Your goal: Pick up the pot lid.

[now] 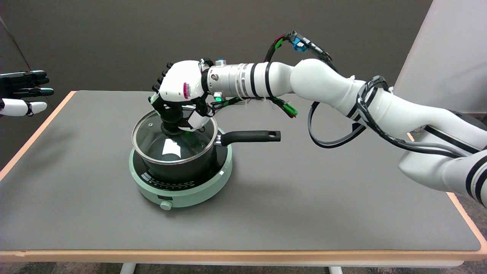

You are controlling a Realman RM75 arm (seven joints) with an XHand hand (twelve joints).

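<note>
Right hand (pixel 179 97), fingers curled around the black knob (pixel 172 127) of the glass pot lid (pixel 167 142), at the grasp stage; next comes a straight lift clear of the pot (pixel 198 163).

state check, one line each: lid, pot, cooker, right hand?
pot lid: flat on the pot, knob gripped
saucepan: upright on the cooker, handle pointing right
induction cooker: flat on the table, display too small to read
right hand: fingers closed around the lid knob
</note>
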